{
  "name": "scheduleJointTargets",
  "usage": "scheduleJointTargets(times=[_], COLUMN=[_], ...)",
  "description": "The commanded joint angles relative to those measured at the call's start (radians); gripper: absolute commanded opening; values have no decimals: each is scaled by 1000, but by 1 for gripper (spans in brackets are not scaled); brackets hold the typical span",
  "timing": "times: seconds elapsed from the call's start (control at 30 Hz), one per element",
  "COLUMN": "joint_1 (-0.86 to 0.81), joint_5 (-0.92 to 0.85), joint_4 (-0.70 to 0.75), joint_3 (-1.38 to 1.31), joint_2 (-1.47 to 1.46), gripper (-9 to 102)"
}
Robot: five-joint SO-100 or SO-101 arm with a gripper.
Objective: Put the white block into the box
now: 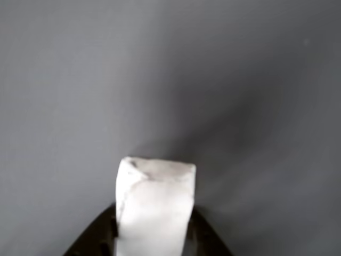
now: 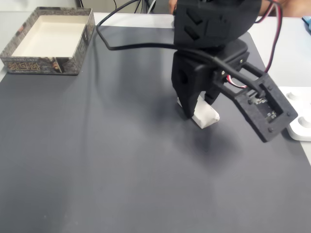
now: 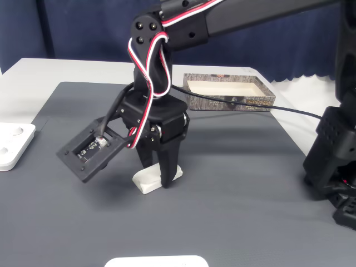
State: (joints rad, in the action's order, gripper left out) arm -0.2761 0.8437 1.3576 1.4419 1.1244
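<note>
On the worktop point(image 2: 97, 160): fingers point(image 3: 157, 181) astride white block point(image 3: 146, 182).
Grip unclear; off-centre closing could twist it, far from box point(image 2: 48, 41).

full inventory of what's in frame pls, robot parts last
small white rectangular block: 1, white, lying on the mat mid-table, between the pincer fingers
open-topped box with brown patterned rim: 1, beige inside, far left corner in a fixed view
dark grey table mat: 1, grey, covers the table
flat white device with round buttons: 1, white, at the mat's edge
white flat object: 1, white, bottom edge, partly cut off
black cable: 1, black, trailing across the mat
black pincer: 1, black, lowered around the block
</note>
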Motion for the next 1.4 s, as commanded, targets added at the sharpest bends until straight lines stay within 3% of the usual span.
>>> scheduleJointTargets(times=[0.0,0.3,0.67,1.37], joint_1=[26,14,-104,-545], joint_5=[-14,-18,-86,61], joint_4=[20,41,77,176], joint_3=[-2,14,201,239], joint_2=[46,118,457,719], gripper=[10,5,-1,-2])
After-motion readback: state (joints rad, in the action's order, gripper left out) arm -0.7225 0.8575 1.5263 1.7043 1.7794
